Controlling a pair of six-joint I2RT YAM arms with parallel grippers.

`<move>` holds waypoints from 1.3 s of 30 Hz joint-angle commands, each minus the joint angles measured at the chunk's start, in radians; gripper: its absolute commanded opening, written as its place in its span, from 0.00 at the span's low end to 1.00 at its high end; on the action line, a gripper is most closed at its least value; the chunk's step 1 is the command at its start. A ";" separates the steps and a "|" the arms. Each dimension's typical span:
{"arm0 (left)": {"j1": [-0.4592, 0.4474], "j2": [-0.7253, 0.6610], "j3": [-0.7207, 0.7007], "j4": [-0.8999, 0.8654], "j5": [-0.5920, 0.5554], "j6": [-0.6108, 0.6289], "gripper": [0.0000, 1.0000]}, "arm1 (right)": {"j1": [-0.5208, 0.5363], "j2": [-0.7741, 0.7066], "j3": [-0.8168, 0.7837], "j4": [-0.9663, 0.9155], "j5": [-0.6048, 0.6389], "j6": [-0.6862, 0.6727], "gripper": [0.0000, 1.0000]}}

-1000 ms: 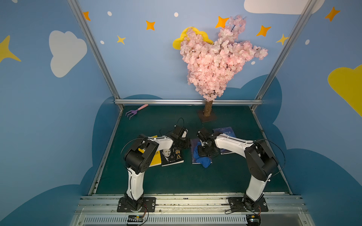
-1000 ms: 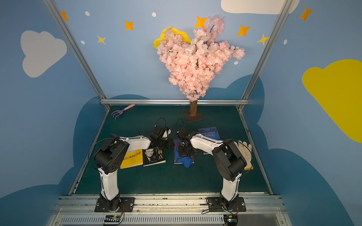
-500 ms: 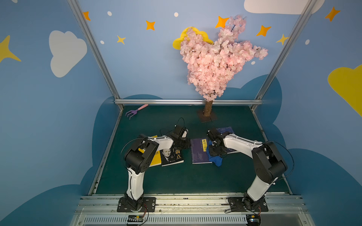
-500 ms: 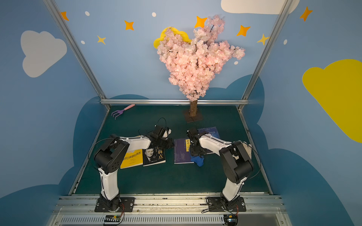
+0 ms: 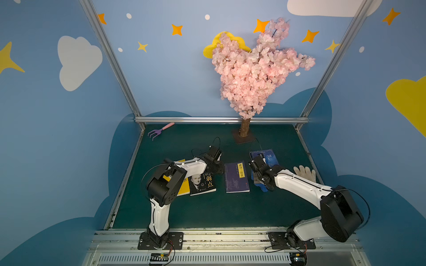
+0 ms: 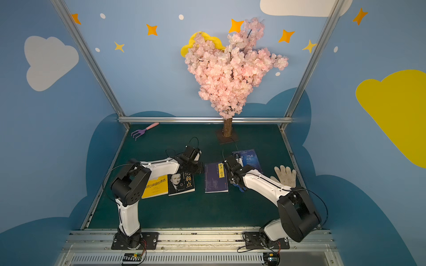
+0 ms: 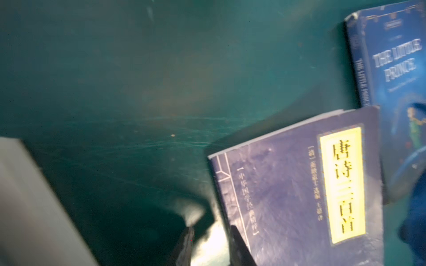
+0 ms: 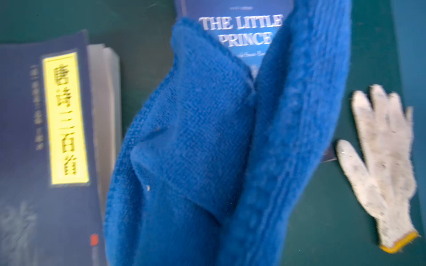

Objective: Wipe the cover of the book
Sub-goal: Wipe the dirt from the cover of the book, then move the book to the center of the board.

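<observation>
My right gripper (image 5: 258,181) clamps the blue cloth (image 8: 207,149), just beside the edge of the purple book (image 5: 237,176); a glove (image 5: 304,172) lies on its other side. My left gripper (image 7: 211,230) is parted and empty, with bare mat (image 7: 115,92) ahead.

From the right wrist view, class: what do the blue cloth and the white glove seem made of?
Blue cloth: probably terry or microfibre, matte; fuzzy looped weave shows. White glove: likely knitted cotton, matte; knit texture and yellow cuff show.

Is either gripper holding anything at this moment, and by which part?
Right gripper: shut on the blue cloth, at a bunched fold, rest hanging. Left gripper: jaws apart at the purple book edge, holding nothing.
</observation>
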 commanded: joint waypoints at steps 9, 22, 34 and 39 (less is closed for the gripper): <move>-0.258 0.071 0.327 -0.156 -0.062 -0.059 0.39 | -0.142 -0.088 -0.030 -0.041 -0.030 0.095 0.00; -0.337 0.432 0.725 -0.281 0.082 -0.084 0.41 | -0.671 0.114 0.329 -0.165 -0.525 0.073 0.00; -0.229 0.409 0.599 -0.158 0.156 -0.131 0.49 | -0.731 0.525 0.486 -0.215 -0.860 0.001 0.00; -0.201 0.410 0.588 -0.127 0.164 -0.136 0.50 | -0.659 0.505 0.461 -0.220 -0.818 -0.007 0.00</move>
